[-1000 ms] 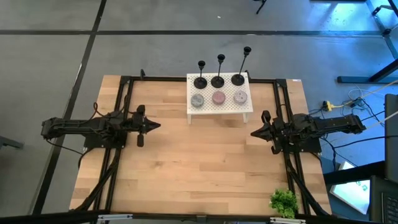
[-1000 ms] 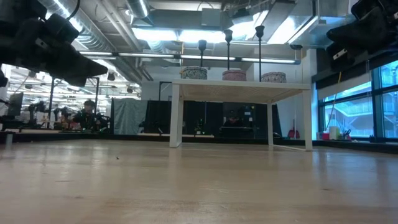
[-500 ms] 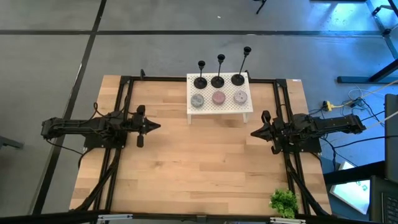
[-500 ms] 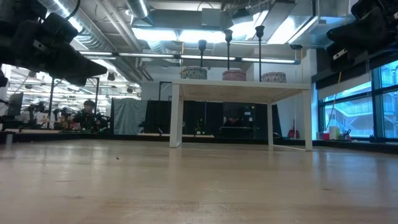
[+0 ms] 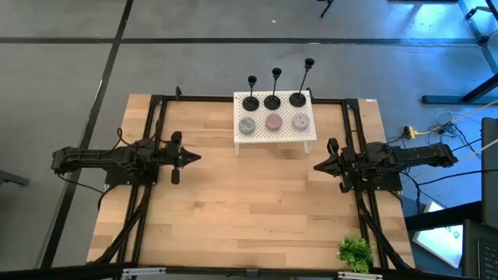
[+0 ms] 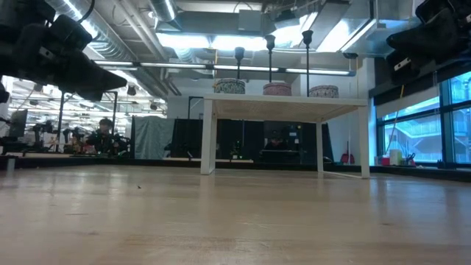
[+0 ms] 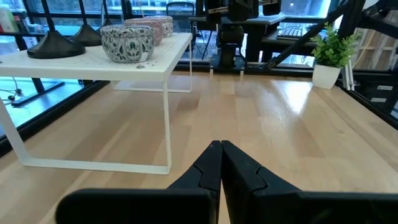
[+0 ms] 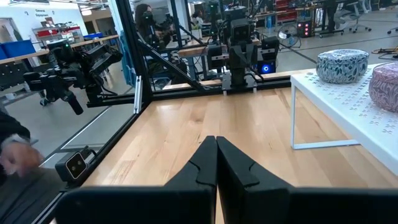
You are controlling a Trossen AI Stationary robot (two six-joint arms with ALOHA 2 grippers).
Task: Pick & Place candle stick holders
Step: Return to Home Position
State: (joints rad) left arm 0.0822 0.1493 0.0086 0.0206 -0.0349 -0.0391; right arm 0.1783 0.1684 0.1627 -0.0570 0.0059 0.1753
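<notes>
The left arm point(image 5: 109, 161) is folded back over its base, its gripper level and well above the table, at 9 o'clock in the high view. Its left gripper point(image 5: 194, 157) points toward 3 o'clock, the fingers point(image 7: 208, 168) pressed together tip to tip. The right arm point(image 5: 408, 158) mirrors it at 3 o'clock, with the right gripper point(image 5: 317, 166) pointing toward 9 o'clock and likewise closed tip to tip. In the low view both arms hang high, the left at 10 o'clock and the right at 2 o'clock.
</notes>
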